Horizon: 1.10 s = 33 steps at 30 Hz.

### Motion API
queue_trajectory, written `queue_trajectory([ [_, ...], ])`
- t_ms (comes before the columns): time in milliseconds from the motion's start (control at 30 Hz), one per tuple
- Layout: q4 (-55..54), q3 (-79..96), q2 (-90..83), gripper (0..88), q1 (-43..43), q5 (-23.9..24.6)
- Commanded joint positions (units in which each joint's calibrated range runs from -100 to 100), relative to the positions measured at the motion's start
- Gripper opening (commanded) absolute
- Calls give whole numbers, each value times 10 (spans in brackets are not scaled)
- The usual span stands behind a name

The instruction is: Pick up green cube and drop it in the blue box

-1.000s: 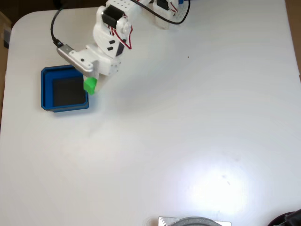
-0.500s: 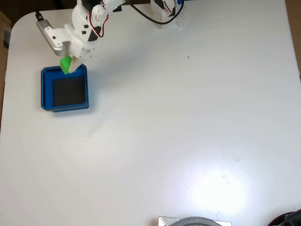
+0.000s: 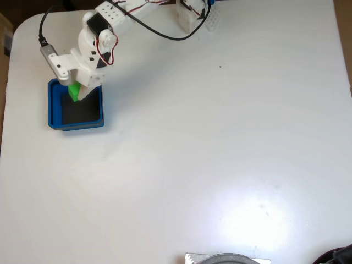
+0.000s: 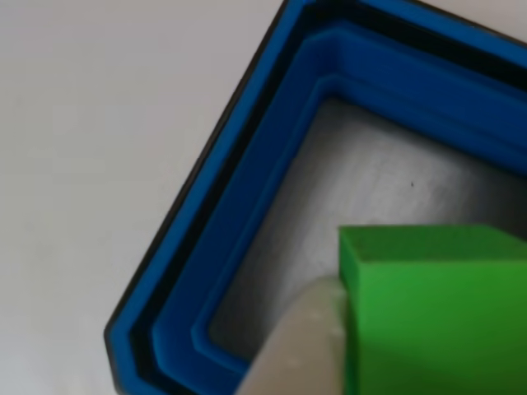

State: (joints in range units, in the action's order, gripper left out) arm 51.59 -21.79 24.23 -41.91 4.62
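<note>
The blue box [image 3: 54, 104] lies near the table's left edge in the fixed view, its black floor showing. My white gripper [image 3: 76, 92] hangs over the box's upper part, shut on the green cube [image 3: 73, 91]. In the other view the green cube [image 4: 436, 313] is at lower right, pressed by a pale finger [image 4: 296, 346], with the blue box's stepped wall [image 4: 247, 206] and grey floor right below it. The cube is above the box's inside, still held.
The arm's base and cables [image 3: 190, 14] stand at the table's top edge. A grey round object [image 3: 228, 258] pokes in at the bottom edge. The wide white tabletop [image 3: 220, 137] stretches to the right of the box.
The gripper carried the green cube from the box's right side up and leftwards, then a little down, so it now sits over the box's interior.
</note>
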Motion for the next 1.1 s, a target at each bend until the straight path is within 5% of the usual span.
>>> queue_trajectory([
  [0, -17, -82, 23, 11, -5, -2],
  [700, -9, -199, 116, 17, -24, 1],
  [1067, -9, -199, 116, 161, -27, 2],
])
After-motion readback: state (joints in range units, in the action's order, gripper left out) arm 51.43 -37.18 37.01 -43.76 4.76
